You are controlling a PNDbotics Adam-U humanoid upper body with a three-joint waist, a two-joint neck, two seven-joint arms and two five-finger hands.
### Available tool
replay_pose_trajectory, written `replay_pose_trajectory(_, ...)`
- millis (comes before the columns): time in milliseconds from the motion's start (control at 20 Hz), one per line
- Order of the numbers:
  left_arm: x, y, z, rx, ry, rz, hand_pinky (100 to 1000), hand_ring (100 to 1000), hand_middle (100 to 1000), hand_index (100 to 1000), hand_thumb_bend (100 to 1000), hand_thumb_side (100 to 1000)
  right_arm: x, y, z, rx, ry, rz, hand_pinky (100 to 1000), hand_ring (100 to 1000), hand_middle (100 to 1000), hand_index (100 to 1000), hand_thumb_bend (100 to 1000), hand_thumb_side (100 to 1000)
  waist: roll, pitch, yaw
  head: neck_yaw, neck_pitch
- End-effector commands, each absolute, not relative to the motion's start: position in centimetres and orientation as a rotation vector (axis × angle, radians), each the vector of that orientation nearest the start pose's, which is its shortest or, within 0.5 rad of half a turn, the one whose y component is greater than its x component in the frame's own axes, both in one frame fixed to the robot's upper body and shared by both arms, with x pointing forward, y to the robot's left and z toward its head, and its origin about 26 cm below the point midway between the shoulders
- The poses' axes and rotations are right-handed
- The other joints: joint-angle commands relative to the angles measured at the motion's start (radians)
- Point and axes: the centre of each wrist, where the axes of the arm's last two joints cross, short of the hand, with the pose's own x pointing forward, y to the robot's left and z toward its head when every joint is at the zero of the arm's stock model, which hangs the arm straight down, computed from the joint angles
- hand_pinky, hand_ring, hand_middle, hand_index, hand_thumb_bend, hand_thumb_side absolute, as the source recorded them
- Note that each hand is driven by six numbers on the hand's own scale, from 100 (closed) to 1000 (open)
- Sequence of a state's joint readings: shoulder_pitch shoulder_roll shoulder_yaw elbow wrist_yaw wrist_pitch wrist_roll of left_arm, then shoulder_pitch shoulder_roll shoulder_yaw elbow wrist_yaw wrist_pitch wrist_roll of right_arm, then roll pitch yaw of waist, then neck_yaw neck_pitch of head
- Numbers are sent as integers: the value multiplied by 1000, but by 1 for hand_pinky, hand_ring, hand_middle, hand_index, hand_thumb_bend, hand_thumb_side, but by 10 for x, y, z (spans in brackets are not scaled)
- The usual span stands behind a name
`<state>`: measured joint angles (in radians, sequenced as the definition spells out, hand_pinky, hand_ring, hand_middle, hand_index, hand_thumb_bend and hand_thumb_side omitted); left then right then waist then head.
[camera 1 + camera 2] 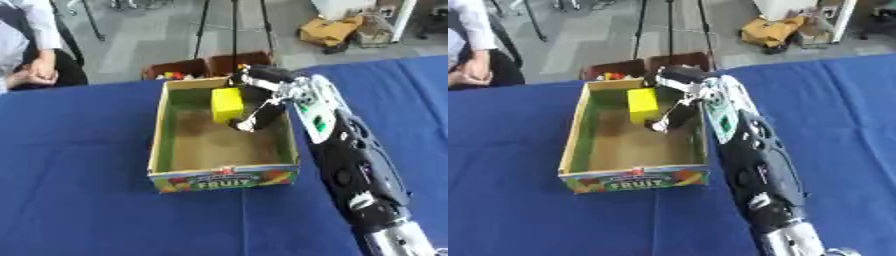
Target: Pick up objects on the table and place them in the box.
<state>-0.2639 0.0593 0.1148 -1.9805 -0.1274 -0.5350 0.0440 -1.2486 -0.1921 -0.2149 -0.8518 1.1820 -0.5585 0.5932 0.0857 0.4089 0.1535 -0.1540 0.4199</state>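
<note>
An open cardboard box (160, 150) with "FRUIT" printed on its front wall stands in the middle of the blue table (79, 200). A yellow block (226, 104) is held in my right hand above the box floor. My right arm reaches in from the lower right, and my right hand (255, 116) hangs over the box's far right corner. Its fingers (661, 123) point sideways, half closed round the block. The box floor is bare. My left hand shows in neither view.
Beyond the table's far edge stands a brown bin (185, 68) with small coloured things in it. A person (31, 55) sits at the far left corner, hands off the table. Tripod legs and cardboard (331, 31) are on the floor behind.
</note>
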Motion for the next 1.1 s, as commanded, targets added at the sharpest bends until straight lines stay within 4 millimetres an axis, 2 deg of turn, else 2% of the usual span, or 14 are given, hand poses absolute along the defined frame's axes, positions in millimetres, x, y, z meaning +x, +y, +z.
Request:
replay_pose_trajectory(50,298,249,177,-250,3471,138,816,874,827,972,100,969,504,-189,304,-814,-1648,1883,684,902,288,537,120,212,-8,-4,3,-3,-16)
replay_pose_trajectory(200,298,249,177,-251,3472,136,816,874,827,972,100,969,505,-189,301,-814,-1640,1901,708,944,395,654,222,280,-8,-3,2,-3,-15)
replay_pose_trajectory(250,298,249,177,-252,3472,136,816,874,827,972,100,969,505,-188,302,-812,-1643,1907,708,944,395,654,222,280,-8,-4,2,-2,-14)
replay_pose_trajectory(300,298,249,177,-252,3473,136,816,875,827,972,100,969,505,-188,304,-811,-1653,1915,729,977,491,756,331,362,-8,-5,2,-2,-12)
replay_pose_trajectory(350,298,250,177,-253,3473,136,816,875,827,972,100,969,505,-187,306,-810,-1663,1922,729,977,491,756,331,362,-9,-5,1,-2,-12)
replay_pose_trajectory(400,298,250,177,-254,3475,136,817,874,827,972,100,970,504,-187,309,-813,-1678,1928,758,1000,587,848,416,430,-9,-7,1,-2,-11)
replay_pose_trajectory(450,298,250,177,-254,3476,136,817,874,827,972,100,970,503,-187,312,-818,-1692,1933,765,1000,638,884,465,465,-9,-8,1,-2,-10)
replay_pose_trajectory(500,298,250,177,-255,3477,137,817,874,827,972,100,970,502,-188,315,-828,-1702,1934,777,1000,683,910,508,490,-10,-9,0,-2,-9)
replay_pose_trajectory(650,298,250,177,-256,3479,138,818,874,827,971,100,971,500,-189,322,-852,-1712,1934,796,1000,744,946,599,529,-10,-13,-1,-1,-9)
replay_pose_trajectory(850,298,250,177,-255,3480,139,818,875,827,972,100,971,496,-190,331,-883,-1758,1913,798,1000,742,946,612,551,-8,-17,-4,-2,-7)
replay_pose_trajectory(1100,297,251,176,-258,3483,141,818,876,827,971,100,970,482,-191,364,-986,-1931,1851,783,994,715,935,572,577,-8,-26,-12,1,6)
